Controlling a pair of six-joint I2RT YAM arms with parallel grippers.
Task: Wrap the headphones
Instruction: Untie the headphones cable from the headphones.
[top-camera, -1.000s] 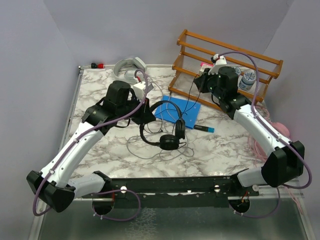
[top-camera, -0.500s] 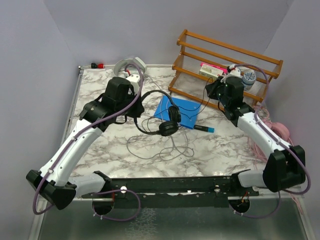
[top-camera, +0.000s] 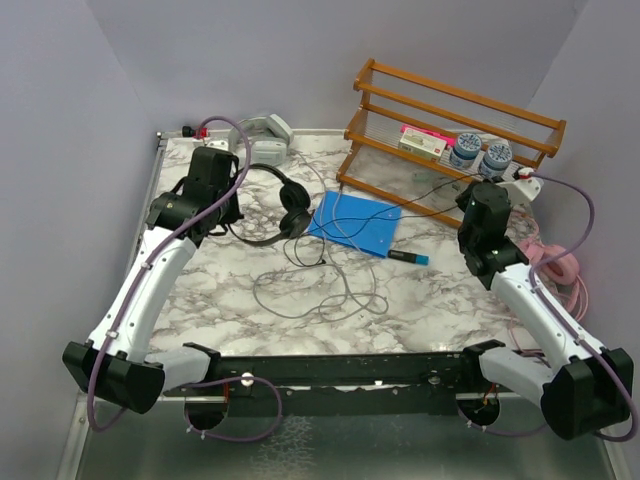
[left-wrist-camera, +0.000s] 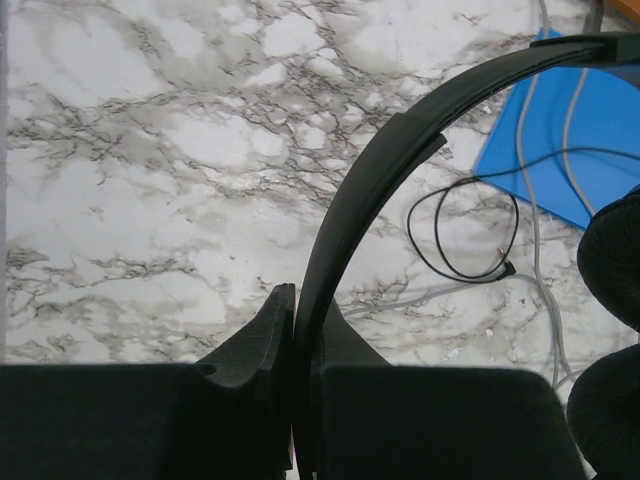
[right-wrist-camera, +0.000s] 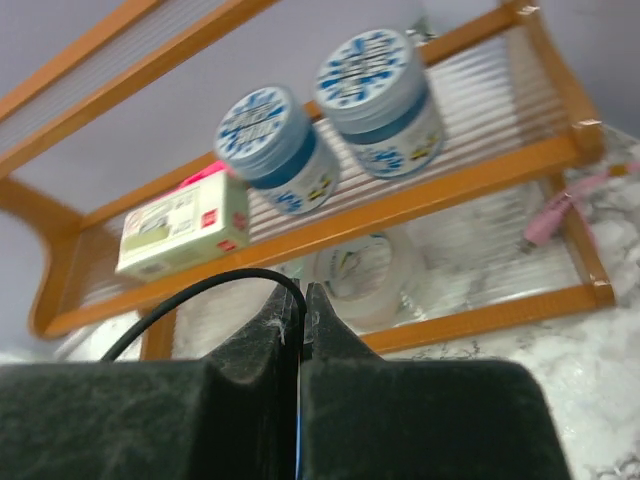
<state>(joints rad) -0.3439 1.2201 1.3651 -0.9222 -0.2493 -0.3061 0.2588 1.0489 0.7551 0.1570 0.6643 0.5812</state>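
on-ear headphones (top-camera: 294, 218) left of mat (top-camera: 360, 225), rack (top-camera: 458, 96) behind mat, jars (top-camera: 465, 150) on rack shelf

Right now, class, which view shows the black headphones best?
Top external: the whole black headphones are in frame. Left wrist shows only a stretch of band in the left gripper and pad edges; right wrist, just the thin cable in the right gripper.

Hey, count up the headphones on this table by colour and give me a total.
black headphones: 1
grey-white headphones: 1
pink headphones: 1
Total: 3
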